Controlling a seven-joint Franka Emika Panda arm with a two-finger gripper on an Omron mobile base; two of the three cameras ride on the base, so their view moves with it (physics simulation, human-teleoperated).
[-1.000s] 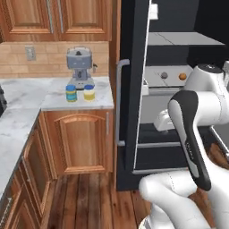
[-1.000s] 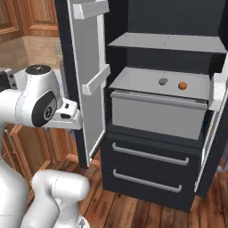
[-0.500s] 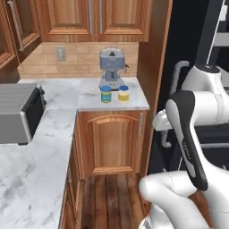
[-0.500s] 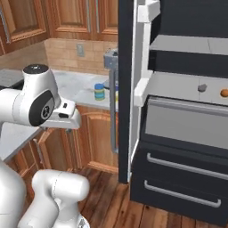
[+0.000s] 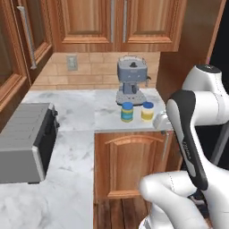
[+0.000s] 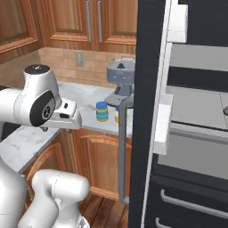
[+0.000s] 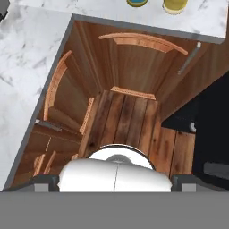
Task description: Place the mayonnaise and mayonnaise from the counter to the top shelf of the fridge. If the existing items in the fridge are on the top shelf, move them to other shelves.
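Two mayonnaise jars stand side by side on the marbled counter, in front of the coffee machine. One has a blue label and the other is pale yellow. In the hand view their bases show at the top edge. My gripper hangs off the counter's front edge, short of the jars, pointing down at the wooden floor. Its fingertips stand wide apart, open and empty. The fridge stands open on the right, its top shelf bare where visible.
A grey toaster oven sits on the left counter arm. The grey-blue coffee machine stands behind the jars. The fridge door's bar handle partly covers the yellow jar. Wooden cabinets lie below the counter, and a lower grey fridge panel tops a drawer.
Both base views have swung from the open fridge toward the counter, so the base has moved. The jars now sit nearer and more central. The arm holds the same pose.
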